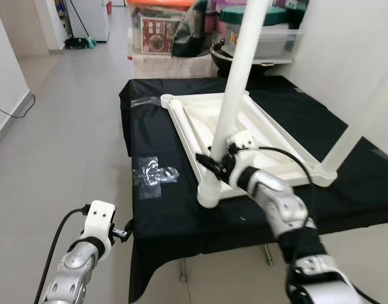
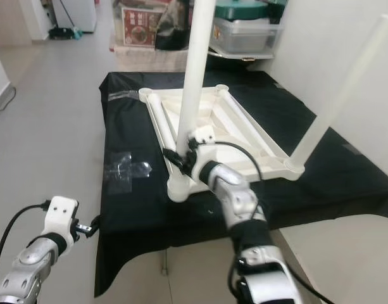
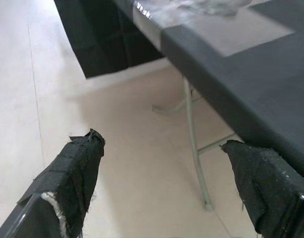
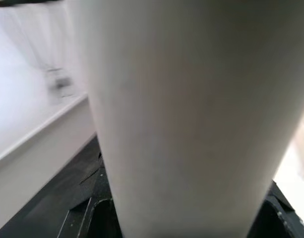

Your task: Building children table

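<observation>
Left eye view: white children's tabletop (image 1: 244, 136) lying upside down on a black-covered work table (image 1: 175, 209), ribbed underside facing up. One white leg (image 1: 235, 95) standing upright in the near left corner socket (image 1: 208, 193), rising out past the top of frame. Second white leg (image 1: 364, 123) seated in the near right corner, leaning up and to the right. Right gripper (image 1: 214, 163) at the base of the near leg, just above the socket, black fingers clamped around the tube. Silver right arm reaching in from the lower right. Left gripper (image 1: 125, 232) low at the front left edge of the work table, beside the hanging black cover, apart from the tabletop. Crumpled clear tape (image 1: 152, 174) stuck to the cover, left of the tabletop. Storage boxes (image 1: 162, 25) on a raised, cloth-covered surface beyond the table.

Right eye view: same arrangement. Right gripper (image 2: 179, 158) closed on the near leg (image 2: 195, 76); left gripper (image 2: 89, 226) next to the draped table edge.

Left wrist view: two black fingers (image 3: 77, 168) spread wide, nothing between them. Pale floor tile (image 3: 142, 198) below, a metal table leg (image 3: 196, 148) and the dark cover edge ahead.

Right wrist view: white leg tube (image 4: 191, 114) directly against the camera, blurred, held between the black fingers (image 4: 90, 215) visible at either side of its base. White tabletop rail (image 4: 37, 144) behind.
</observation>
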Controlling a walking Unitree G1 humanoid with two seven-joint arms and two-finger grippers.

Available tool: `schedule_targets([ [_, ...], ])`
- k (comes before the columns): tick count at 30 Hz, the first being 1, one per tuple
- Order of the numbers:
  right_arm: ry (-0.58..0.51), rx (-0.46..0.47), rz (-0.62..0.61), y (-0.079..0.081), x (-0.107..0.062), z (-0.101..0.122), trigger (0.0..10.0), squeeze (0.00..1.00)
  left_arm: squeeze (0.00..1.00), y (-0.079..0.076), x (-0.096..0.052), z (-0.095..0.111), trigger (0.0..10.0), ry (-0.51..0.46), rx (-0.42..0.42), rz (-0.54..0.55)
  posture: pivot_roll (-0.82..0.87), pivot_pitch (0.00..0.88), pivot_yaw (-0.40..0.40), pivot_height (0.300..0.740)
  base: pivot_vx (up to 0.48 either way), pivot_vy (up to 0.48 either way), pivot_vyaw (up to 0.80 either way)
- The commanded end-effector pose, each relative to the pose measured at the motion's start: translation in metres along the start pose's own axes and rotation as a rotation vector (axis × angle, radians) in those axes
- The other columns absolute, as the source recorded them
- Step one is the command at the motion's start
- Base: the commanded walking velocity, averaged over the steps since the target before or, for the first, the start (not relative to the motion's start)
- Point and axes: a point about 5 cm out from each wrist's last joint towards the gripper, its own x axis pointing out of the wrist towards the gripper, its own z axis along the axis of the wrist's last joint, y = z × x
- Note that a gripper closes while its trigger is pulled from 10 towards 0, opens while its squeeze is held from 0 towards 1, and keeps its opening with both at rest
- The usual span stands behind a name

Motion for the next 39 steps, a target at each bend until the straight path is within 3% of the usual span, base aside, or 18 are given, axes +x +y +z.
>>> schedule_targets([
  [1,-0.032,0.016,-0.391,-0.037,-0.014,0.008,0.0,0.00,0.00,-0.006,0.000,0.002,10.0,-0.015,-0.010,-0.031,0.04,0.000,-0.096,0.740,0.000,0.000,0.00],
  [4,-0.023,0.075,-0.729,-0.042,-0.039,0.004,0.0,0.00,0.00,-0.008,-0.001,0.002,10.0,-0.021,-0.014,-0.037,0.04,0.000,-0.091,0.740,0.000,0.000,0.00],
  [5,-0.034,0.101,-0.671,-0.026,-0.038,0.004,10.0,0.00,0.00,-0.009,-0.001,0.002,10.0,-0.021,-0.016,-0.041,0.04,0.000,-0.088,0.740,0.000,0.000,0.00],
  [6,-0.034,0.101,-0.671,-0.026,-0.038,0.004,10.0,0.00,0.00,-0.009,-0.001,0.002,10.0,-0.021,-0.016,-0.041,0.04,0.000,-0.088,0.740,0.000,0.000,0.00],
  [9,-0.142,0.149,-0.401,0.029,-0.033,0.018,10.0,0.00,0.00,-0.012,0.000,0.001,10.0,-0.018,-0.015,-0.059,0.03,0.000,-0.078,0.740,0.000,0.000,0.00],
  [10,-0.196,0.165,-0.323,0.042,-0.033,0.024,10.0,0.57,0.00,-0.012,0.000,0.001,10.0,-0.017,-0.013,-0.065,0.02,0.000,-0.071,0.740,0.000,0.000,0.00],
  [11,-0.196,0.165,-0.323,0.042,-0.033,0.024,10.0,0.57,0.00,-0.012,0.000,0.001,10.0,-0.017,-0.013,-0.065,0.02,0.000,-0.071,0.740,0.000,0.000,0.00],
  [12,-0.231,0.175,-0.239,0.052,-0.032,0.030,10.0,1.00,0.00,-0.012,0.001,0.002,10.0,-0.017,-0.012,-0.068,0.02,0.000,-0.073,0.740,0.000,0.000,0.00],
  [15,-0.239,0.188,-0.183,0.057,-0.031,0.033,10.0,1.00,0.00,-0.012,0.001,0.002,10.0,-0.016,-0.012,-0.070,0.02,0.000,-0.074,0.740,0.000,0.000,0.00],
  [16,-0.246,0.164,0.041,0.054,-0.026,0.047,10.0,0.00,0.00,-0.011,0.002,0.003,10.0,-0.017,-0.012,-0.071,0.02,0.000,-0.081,0.740,0.000,0.000,0.00],
  [20,-0.162,-0.015,0.401,0.045,-0.037,0.058,10.0,0.00,0.00,-0.012,0.000,0.002,10.0,-0.019,-0.016,-0.071,0.03,0.000,-0.094,0.740,0.000,0.000,0.00],
  [30,-0.037,-0.173,0.539,0.043,-0.027,0.031,10.0,0.00,0.00,-0.013,0.000,0.000,10.0,-0.017,-0.023,-0.063,0.05,0.000,-0.109,0.740,0.000,0.000,0.00],
  [31,-0.021,-0.181,0.531,0.046,-0.022,0.024,6.2,0.00,0.00,-0.013,-0.001,0.000,10.0,-0.018,-0.023,-0.061,0.06,0.000,-0.111,0.740,0.000,0.000,0.00],
  [32,0.032,-0.165,0.440,0.045,-0.011,0.014,0.0,0.00,0.00,-0.010,-0.002,0.000,10.0,-0.018,-0.020,-0.055,0.07,0.000,-0.113,0.740,0.000,0.000,0.00],
  [35,0.045,-0.160,0.343,0.039,-0.007,0.011,0.0,0.00,0.00,-0.009,-0.002,0.000,10.0,-0.017,-0.020,-0.053,0.07,0.000,-0.112,0.740,0.000,0.000,0.00],
  [36,0.086,-0.119,0.108,0.020,-0.002,0.006,0.0,0.00,0.00,-0.008,-0.003,-0.001,10.0,-0.015,-0.019,-0.052,0.06,0.000,-0.107,0.740,0.000,0.000,0.00],
  [38,0.086,-0.119,0.108,0.020,-0.002,0.006,0.0,0.00,0.00,-0.008,-0.003,-0.001,10.0,-0.015,-0.019,-0.052,0.06,0.000,-0.107,0.740,0.000,0.000,0.00],
  [39,0.115,-0.084,-0.084,0.004,-0.001,0.001,0.0,0.00,0.00,-0.008,-0.004,-0.001,10.0,-0.014,-0.018,-0.051,0.05,0.000,-0.105,0.740,0.000,0.000,0.00],
])
